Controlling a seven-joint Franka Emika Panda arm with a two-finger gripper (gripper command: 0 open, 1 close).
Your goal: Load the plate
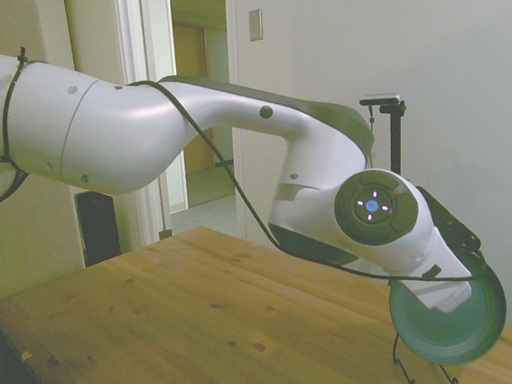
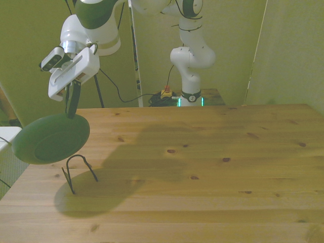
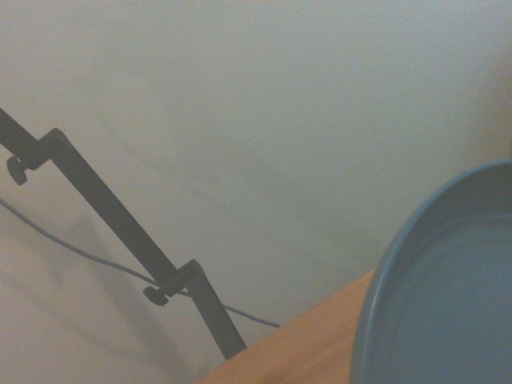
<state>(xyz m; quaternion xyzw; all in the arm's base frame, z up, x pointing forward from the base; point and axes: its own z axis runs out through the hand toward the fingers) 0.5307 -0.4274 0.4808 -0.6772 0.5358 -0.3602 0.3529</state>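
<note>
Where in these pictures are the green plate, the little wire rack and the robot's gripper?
plate [image 2: 50, 139]: front view, middle of its dark-green face.
wire rack [image 2: 80, 158]: front view, top of the black wire loop below the plate.
gripper [image 2: 72, 109]: front view, dark fingertips clamped on the plate's upper rim.

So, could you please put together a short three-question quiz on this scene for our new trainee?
1. True or false: the plate lies flat on the table.
2. Multiple choice: the black wire rack stands
A. just below the plate, near the front view's left table edge
B. at the table's middle
C. on the front view's right
3. Short answer: what holds the plate, and at which part?

Key
1. False. It is held in the air, tilted, above the rack.
2. A
3. The gripper pinches it at its upper rim, fingers shut on it.
</note>
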